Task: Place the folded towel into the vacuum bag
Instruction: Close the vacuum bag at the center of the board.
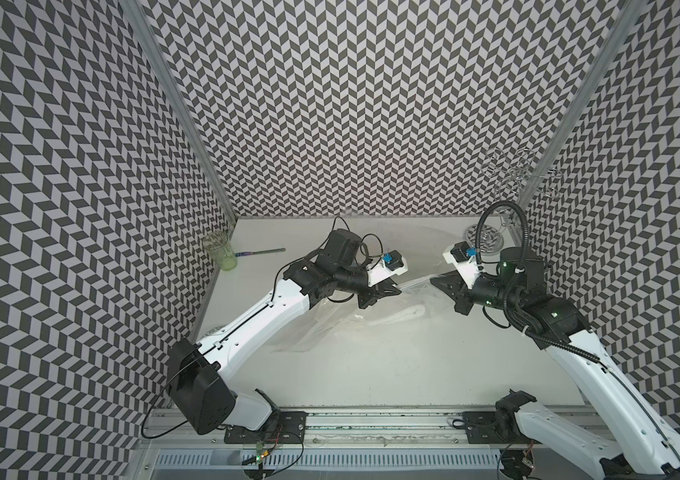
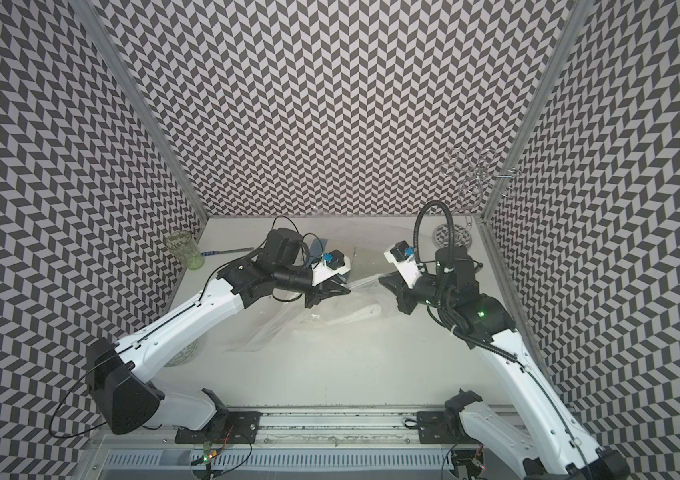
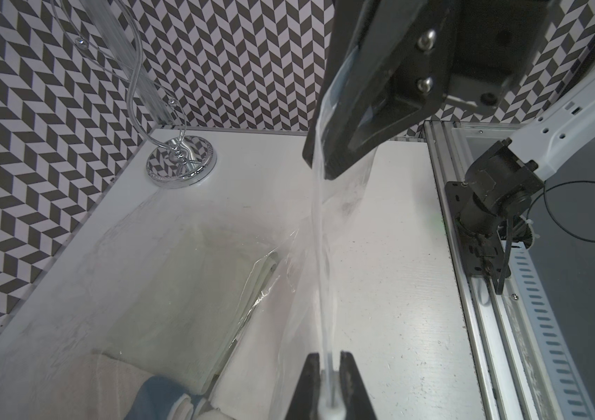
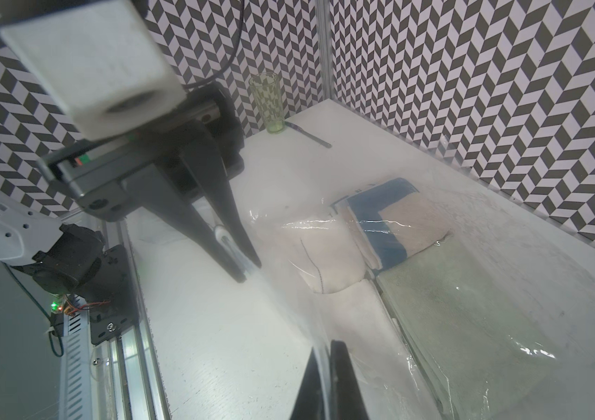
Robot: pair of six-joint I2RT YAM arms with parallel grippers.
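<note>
At far left, a green glass [image 1: 219,253] is standing in the back corner of the table [image 1: 371,374], with a thin dark stick [image 1: 261,252] lying just beside it. Your left gripper [image 1: 397,289] is pinching the raised edge of the vacuum bag [image 3: 323,254], its jaws nearly closed on the white seal strip, as its wrist view is showing. The clear bag is spreading across the middle of the table toward the back wall, its edge stretching taut between both arms. Several folded towels [image 4: 325,262], cream, blue-and-beige and pale green, are lying side by side under the plastic. Your right gripper [image 1: 438,283] is clamping the same edge, jaws fully closed on the film. Behind it, a chrome wire stand [image 1: 496,243] is standing in the right back corner.
</note>
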